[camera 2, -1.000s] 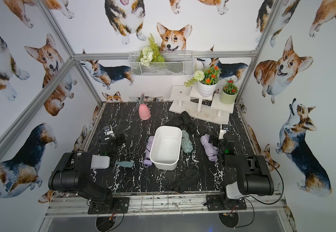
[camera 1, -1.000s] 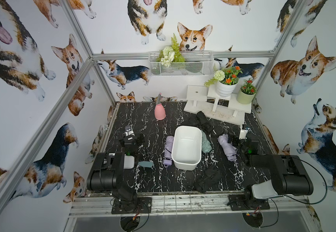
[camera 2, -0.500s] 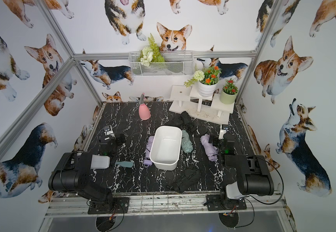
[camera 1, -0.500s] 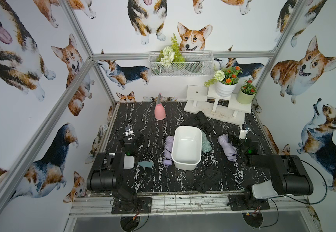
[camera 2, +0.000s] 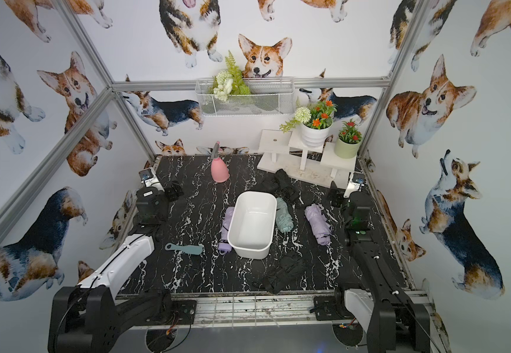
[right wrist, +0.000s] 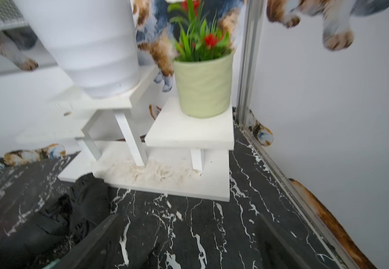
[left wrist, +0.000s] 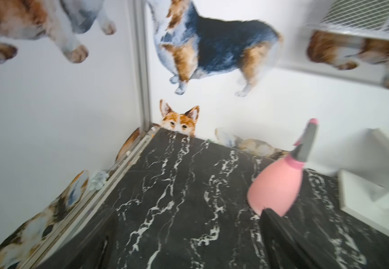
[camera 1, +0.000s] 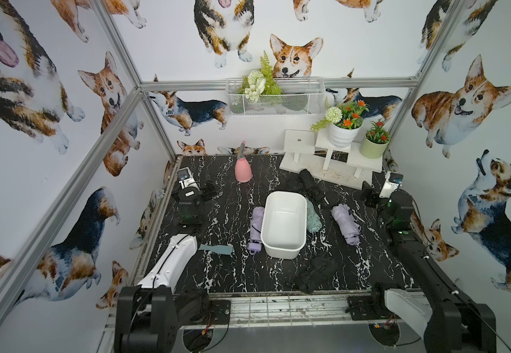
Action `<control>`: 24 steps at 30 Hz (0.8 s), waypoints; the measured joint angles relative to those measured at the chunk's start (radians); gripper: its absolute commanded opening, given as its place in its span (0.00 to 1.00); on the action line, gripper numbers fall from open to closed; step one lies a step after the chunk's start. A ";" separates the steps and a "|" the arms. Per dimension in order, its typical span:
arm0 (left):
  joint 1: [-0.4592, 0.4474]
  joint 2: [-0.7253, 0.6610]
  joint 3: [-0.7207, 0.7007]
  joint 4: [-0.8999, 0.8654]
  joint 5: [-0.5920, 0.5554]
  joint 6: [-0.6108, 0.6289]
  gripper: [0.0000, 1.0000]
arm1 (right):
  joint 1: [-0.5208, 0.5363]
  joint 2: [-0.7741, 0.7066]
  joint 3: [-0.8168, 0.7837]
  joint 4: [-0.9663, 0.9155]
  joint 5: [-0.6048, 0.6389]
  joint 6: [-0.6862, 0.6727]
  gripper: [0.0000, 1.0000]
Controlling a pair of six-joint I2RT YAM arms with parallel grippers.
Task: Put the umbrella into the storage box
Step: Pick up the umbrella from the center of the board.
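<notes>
With left fingers (left wrist: pixel 279 233) and right fingers (right wrist: pixel 91 242) spread and seemingly empty near the worktop's (camera 1: pixel 223 275) side edges, grabbing the green umbrella (camera 1: pixel 312 218) lying against the empty central box's (camera 1: pixel 280 252) right wall could shove the box.

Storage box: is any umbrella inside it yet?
No, the storage box shows only its bare white floor, while the lilac umbrella and the green umbrella lie beside it.
</notes>
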 measured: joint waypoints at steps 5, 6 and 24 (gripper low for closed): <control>-0.129 -0.009 0.131 -0.277 0.068 -0.061 0.98 | 0.029 -0.044 0.159 -0.320 -0.100 0.099 0.81; -0.156 -0.010 0.145 -0.317 0.081 -0.079 0.97 | 0.038 -0.045 0.178 -0.381 -0.121 0.114 0.80; -0.375 0.094 0.203 -0.588 0.315 -0.132 0.92 | 0.069 0.206 0.166 -0.774 -0.191 0.119 0.86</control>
